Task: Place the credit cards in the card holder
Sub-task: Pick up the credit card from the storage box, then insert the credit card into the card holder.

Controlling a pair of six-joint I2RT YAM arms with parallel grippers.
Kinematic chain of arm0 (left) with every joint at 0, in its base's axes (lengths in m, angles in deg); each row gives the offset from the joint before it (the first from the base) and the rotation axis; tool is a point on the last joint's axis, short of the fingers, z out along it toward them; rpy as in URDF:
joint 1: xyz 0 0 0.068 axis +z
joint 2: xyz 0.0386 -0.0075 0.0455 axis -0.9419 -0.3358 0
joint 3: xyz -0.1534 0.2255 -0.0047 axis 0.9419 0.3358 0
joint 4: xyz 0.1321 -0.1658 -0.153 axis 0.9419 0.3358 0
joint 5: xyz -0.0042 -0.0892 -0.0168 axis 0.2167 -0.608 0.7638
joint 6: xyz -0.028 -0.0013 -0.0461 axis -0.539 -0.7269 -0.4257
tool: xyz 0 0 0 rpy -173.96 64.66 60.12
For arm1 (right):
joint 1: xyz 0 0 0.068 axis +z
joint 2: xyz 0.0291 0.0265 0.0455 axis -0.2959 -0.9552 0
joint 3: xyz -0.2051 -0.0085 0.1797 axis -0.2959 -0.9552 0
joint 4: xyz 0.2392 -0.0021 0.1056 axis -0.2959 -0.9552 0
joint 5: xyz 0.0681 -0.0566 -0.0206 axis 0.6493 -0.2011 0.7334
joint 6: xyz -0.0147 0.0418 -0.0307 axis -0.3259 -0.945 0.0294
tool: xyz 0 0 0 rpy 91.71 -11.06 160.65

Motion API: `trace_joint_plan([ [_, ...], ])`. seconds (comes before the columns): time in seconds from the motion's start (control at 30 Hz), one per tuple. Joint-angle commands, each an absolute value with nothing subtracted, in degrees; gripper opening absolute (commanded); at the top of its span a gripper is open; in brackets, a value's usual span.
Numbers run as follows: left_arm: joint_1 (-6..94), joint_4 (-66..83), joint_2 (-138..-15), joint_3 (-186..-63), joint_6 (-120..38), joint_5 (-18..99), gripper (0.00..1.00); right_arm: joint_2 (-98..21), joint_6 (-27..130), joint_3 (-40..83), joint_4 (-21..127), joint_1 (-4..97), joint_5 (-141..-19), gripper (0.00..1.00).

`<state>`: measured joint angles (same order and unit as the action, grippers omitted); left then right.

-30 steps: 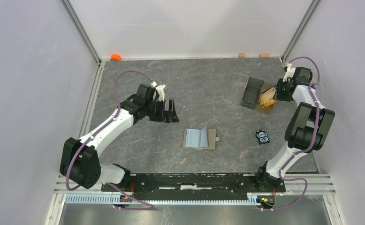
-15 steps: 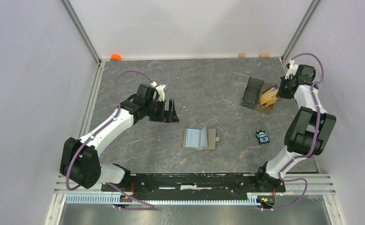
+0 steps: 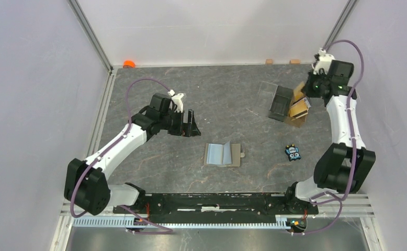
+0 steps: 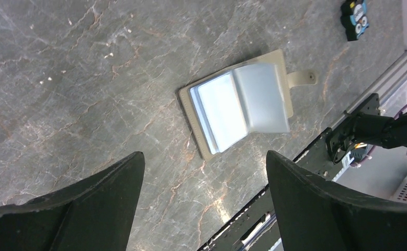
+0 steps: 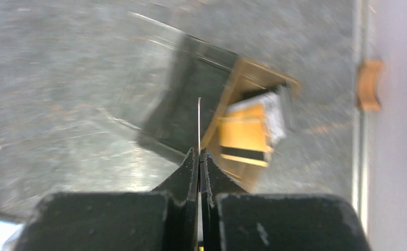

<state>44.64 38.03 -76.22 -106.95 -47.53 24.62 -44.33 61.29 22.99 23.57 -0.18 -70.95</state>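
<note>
The card holder (image 3: 223, 155) lies open on the table's middle, pale blue-grey inside up, tab to the right; it also shows in the left wrist view (image 4: 238, 107). My left gripper (image 3: 191, 123) (image 4: 204, 157) hovers open to its left, holding nothing. My right gripper (image 3: 309, 89) (image 5: 199, 151) is shut on one credit card (image 3: 298, 91), seen edge-on as a thin pale line (image 5: 199, 123) rising from the fingertips. It hangs above the clear plastic box (image 3: 280, 102) (image 5: 191, 104). More credit cards (image 3: 298, 109) (image 5: 246, 133), orange-gold, lie stacked beside the box's dark compartment.
A small black and blue toy (image 3: 293, 152) (image 4: 355, 18) lies right of the card holder. An orange object (image 3: 129, 64) and two wooden blocks (image 3: 269, 61) (image 5: 370, 83) sit along the back wall. The arms' base rail (image 3: 217, 201) runs along the near edge.
My right gripper closed on a card at the stack and rose toward the back with it. The left arm barely moved.
</note>
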Motion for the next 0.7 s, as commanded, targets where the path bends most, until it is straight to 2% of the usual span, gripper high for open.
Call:
trace_joint_plan([
  [0.0,44.5,34.2,-72.9,-106.2,-45.9,22.0,0.91,-39.1,60.2,26.8,21.5,8.1,-62.6,0.00],
  [0.3,42.8,23.3,-68.2,-102.7,-50.3,12.1,0.90,-37.1,60.2,21.1,18.4,28.0,-42.8,0.00],
  [0.53,37.2,26.5,-67.5,-102.7,-43.5,9.9,0.90,-38.1,62.4,15.5,18.0,44.4,-33.3,0.00],
  [0.67,33.6,29.5,-67.9,-103.4,-40.9,11.7,0.91,-38.8,62.7,15.3,19.2,49.3,-30.5,0.00],
])
